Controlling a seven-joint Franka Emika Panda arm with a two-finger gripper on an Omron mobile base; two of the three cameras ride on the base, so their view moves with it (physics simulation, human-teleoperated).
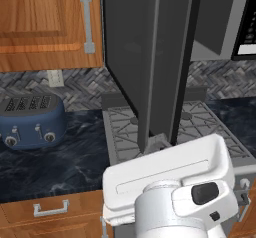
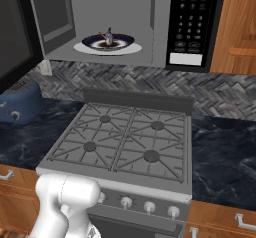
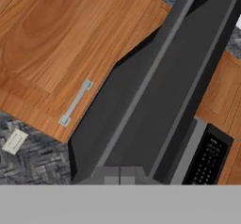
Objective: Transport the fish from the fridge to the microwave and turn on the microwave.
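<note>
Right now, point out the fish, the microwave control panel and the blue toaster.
fish (image 2: 108, 36), right base view, its body on the plate.
microwave control panel (image 2: 191, 17), right base view, the keypad.
blue toaster (image 1: 31, 120), left base view, its front side.

microwave (image 2: 125, 27) cavity open; swung-out door (image 1: 150, 57) blocks left approach over stove (image 2: 125, 142).
</note>
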